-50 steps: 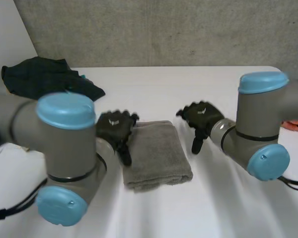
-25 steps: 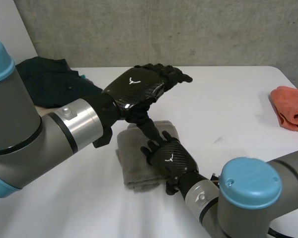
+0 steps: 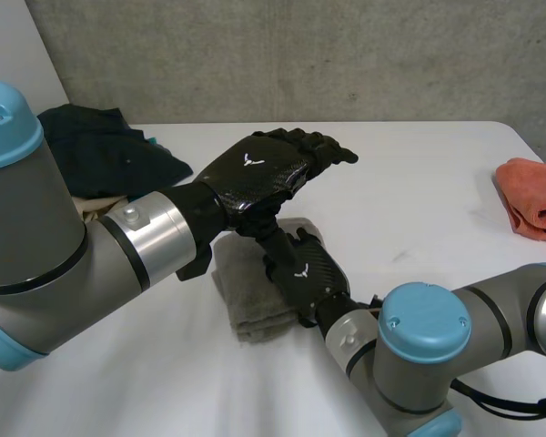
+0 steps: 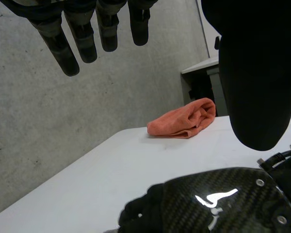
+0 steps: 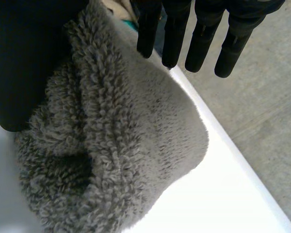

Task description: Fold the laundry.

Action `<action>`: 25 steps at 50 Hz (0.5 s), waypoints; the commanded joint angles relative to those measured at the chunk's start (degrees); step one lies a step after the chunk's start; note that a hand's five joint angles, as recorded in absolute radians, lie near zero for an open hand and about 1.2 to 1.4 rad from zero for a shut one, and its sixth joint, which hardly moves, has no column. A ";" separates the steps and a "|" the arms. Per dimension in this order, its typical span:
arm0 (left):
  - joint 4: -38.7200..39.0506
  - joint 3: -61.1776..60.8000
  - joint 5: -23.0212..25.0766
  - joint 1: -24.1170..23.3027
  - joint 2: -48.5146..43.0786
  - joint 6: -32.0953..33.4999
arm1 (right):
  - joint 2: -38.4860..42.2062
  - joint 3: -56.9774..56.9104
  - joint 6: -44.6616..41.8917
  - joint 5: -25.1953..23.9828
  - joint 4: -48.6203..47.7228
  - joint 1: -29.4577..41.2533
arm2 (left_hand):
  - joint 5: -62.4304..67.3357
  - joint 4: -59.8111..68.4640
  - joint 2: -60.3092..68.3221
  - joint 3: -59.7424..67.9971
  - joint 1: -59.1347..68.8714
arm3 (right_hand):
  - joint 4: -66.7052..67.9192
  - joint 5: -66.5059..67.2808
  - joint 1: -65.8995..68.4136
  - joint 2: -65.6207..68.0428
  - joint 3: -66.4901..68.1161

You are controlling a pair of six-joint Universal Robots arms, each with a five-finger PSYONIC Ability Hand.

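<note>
The left hand [image 3: 259, 173] hangs above the towel [image 3: 241, 299], fingers [image 4: 82, 41] straight and spread and holding nothing. A second ago it sat low against the towel's left edge, so it has lifted clear. The right hand [image 3: 305, 273] has gone the other way. It stood well off to the towel's right a second ago, came onto the cloth half a second ago, and now lies over the right part of it, directly beneath the left hand. In its wrist view the fingers [image 5: 173, 34] are straight and reach past the towel's far edge, while the thumb rests against a raised fold. This looks like a loose, flat hand on the cloth and not a closed pinch. The towel itself lies near the middle of the table [image 3: 419, 182] as a small, thick grey block, already folded over on itself. Well apart from it are a dark pile [image 3: 109, 146] at the far left and an orange cloth [image 3: 532, 196] at the far right, neither of them folded. The swap suggests the fold on this piece is done or nearly so — the right hand is probably pressing it flat or about to slide it aside — and the two other pieces are left to do.
</note>
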 commanded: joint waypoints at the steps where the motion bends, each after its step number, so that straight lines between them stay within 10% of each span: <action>1: 0.02 0.00 0.02 -0.09 0.03 -0.09 | 0.66 -2.21 0.40 0.22 0.27 0.05 | -1.69 -0.67 -0.87 -1.18 0.08 | -0.17 2.07 -1.19 -0.43 -0.73; 6: 0.02 -0.09 0.02 -0.09 0.03 -0.09 | 1.45 -3.53 0.75 0.22 0.27 0.05 | -1.69 -0.67 -0.87 -1.18 0.08 | 20.45 22.70 19.44 20.20 19.89; 8: 0.02 -0.09 0.02 0.00 0.03 -0.09 | 1.36 -4.06 0.93 0.22 -0.17 -0.04 | -1.69 -0.67 -0.87 -1.18 0.08 | 56.19 58.43 55.18 55.94 55.63; 25: 0.64 5.89 -0.07 0.27 3.72 -4.83 | -6.99 -18.55 8.66 0.31 0.80 -14.88 | -1.52 -0.50 -0.70 -1.01 0.25 | 56.29 58.53 55.28 56.04 55.73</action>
